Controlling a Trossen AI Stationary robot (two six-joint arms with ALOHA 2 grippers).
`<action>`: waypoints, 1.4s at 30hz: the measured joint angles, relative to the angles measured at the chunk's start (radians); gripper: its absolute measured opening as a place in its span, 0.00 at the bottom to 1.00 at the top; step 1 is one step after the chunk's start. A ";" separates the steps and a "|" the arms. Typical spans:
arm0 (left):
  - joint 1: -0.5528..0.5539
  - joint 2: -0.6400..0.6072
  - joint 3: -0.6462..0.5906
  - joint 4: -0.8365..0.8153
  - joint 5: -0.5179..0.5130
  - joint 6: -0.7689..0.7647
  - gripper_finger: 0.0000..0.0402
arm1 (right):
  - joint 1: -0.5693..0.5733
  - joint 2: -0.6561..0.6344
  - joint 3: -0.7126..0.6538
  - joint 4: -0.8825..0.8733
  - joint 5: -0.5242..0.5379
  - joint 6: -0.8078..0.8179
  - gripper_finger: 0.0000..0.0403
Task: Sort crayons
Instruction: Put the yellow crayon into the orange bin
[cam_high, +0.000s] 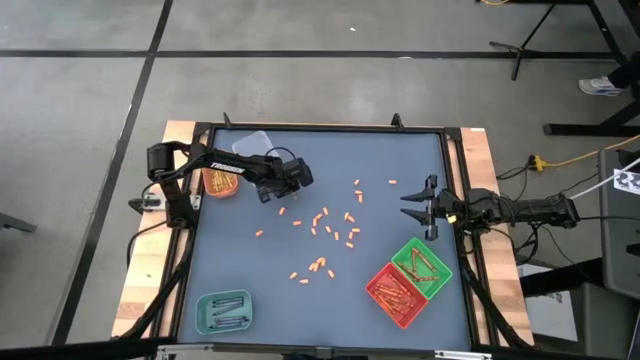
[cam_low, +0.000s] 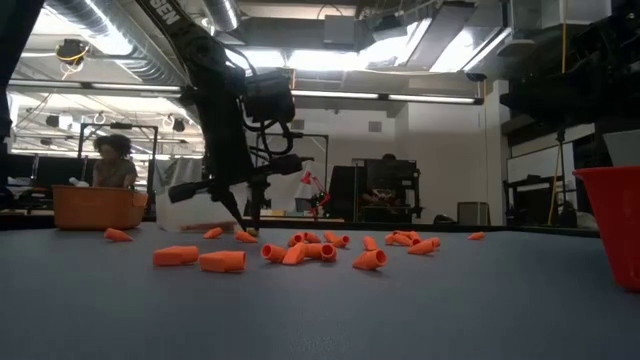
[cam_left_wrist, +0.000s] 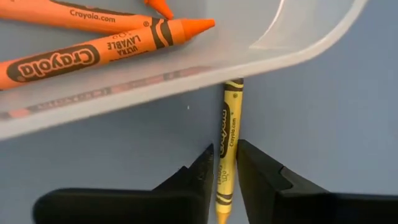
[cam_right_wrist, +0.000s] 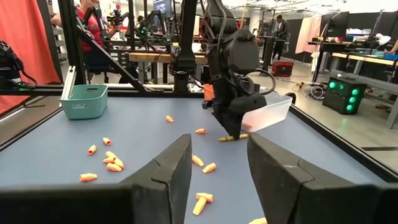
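Between the left gripper's (cam_left_wrist: 227, 171) fingers: a yellow crayon (cam_left_wrist: 226, 134), tip under the clear tray (cam_left_wrist: 298, 37) holding orange crayons (cam_left_wrist: 93, 50). Waiting at table's right edge, fingers apart: right gripper (cam_high: 418, 205).

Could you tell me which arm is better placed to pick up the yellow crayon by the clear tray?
Left: the left gripper is closing on the yellow crayon beside the clear tray, while the right gripper waits open at the table's right edge, well away.
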 joint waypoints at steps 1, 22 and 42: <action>0.000 0.000 0.000 -0.002 0.001 0.010 0.13 | 0.000 0.000 0.000 0.000 0.000 0.000 0.38; -0.059 -0.018 0.006 0.007 0.003 0.198 0.02 | 0.000 0.000 0.000 0.000 0.000 -0.004 0.38; -0.033 -0.270 0.153 -0.026 -0.033 0.246 0.01 | 0.000 0.002 0.000 0.000 0.000 -0.004 0.38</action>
